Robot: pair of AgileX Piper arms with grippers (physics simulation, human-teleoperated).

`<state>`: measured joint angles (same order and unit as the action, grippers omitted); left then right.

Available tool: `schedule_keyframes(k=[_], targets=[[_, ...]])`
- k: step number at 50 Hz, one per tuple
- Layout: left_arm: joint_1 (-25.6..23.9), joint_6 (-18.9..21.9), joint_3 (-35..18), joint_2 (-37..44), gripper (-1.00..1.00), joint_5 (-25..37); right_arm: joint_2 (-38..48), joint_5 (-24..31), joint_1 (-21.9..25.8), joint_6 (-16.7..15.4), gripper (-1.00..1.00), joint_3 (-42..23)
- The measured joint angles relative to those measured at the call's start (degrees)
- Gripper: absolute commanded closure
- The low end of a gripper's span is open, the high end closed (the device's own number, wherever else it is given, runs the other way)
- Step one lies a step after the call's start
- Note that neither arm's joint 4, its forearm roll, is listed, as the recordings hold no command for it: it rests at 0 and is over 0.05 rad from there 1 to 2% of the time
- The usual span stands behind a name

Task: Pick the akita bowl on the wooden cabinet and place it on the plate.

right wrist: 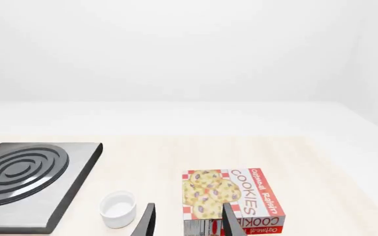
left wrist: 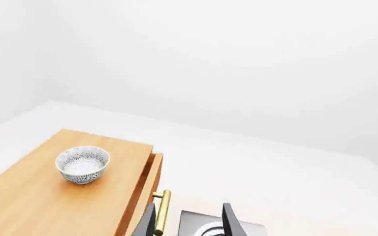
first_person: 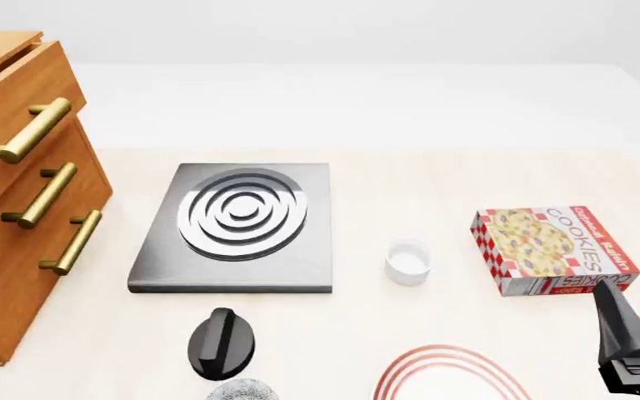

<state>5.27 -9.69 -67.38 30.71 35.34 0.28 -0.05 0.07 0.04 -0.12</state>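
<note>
The akita bowl [left wrist: 82, 164], speckled grey and white, stands upright on top of the wooden cabinet [left wrist: 38, 201], ahead of my left gripper [left wrist: 190, 223] and off to one side. That gripper is open with nothing between its fingers and hangs higher than the cabinet top. In the front view the cabinet [first_person: 14, 200] fills the left edge, but its top and the bowl are out of frame, and so is the left gripper. The plate [first_person: 453, 367], white with red rings, is cut off by the near edge. My right gripper [first_person: 638, 304] [right wrist: 189, 222] is open and empty, near the cookie box.
A grey stove slab [first_person: 237, 221] lies beside the cabinet, with its black knob [first_person: 222, 342] in front. A small white cup [first_person: 408, 260] and a cookie box [first_person: 553, 248] sit to the right. A speckled rounded top [first_person: 242, 390] peeks in at the bottom edge.
</note>
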Motion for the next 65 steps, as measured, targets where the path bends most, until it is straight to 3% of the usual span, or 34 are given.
schedule_keyframes(k=[21,38,65], targets=[[9.3,-3.2,-3.9,5.8,-1.0,-0.6,0.0,0.0,0.0,0.0,-1.0,0.0],[19.8,-6.0,-4.4,13.4,-1.0,-5.8,0.0,0.0,0.0,0.0,-1.0,0.0],[27.5,-7.6,-4.6,22.0,-1.0,-11.4,0.0,0.0,0.0,0.0,-1.0,0.0]])
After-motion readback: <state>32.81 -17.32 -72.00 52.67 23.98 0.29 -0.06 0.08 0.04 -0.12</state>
